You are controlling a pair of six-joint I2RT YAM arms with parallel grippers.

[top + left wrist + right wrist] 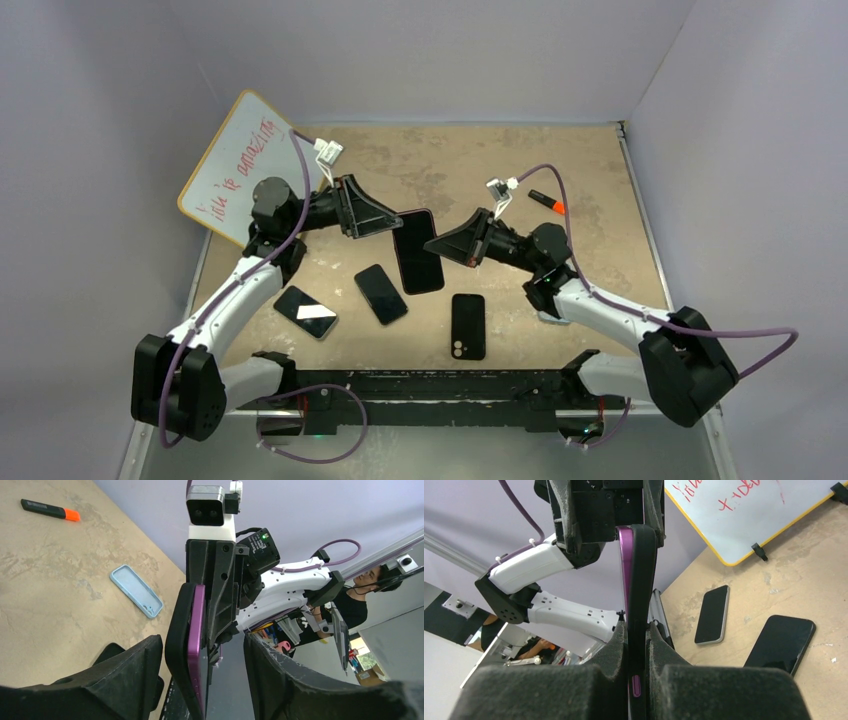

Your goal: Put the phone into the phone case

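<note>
A purple phone [196,630] lies against a black phone case [176,635] and is held up off the table, edge-on in both wrist views. My right gripper [636,628] is shut on the near end of the phone [625,555] and case [642,575]. My left gripper [202,647] is open, its fingers [131,672] on either side of the other end without pinching it. In the top view the cased phone [417,252] hangs between the left gripper [390,220] and the right gripper [435,244]. The purple edge stands a little proud of the case.
Two dark phones [306,311] [381,293] [468,325] and a black phone case lie on the tan table [590,170]. A light blue case [136,590] lies under the right arm. An orange-capped marker [547,201] is at the back right, and a whiteboard [240,165] leans at the back left.
</note>
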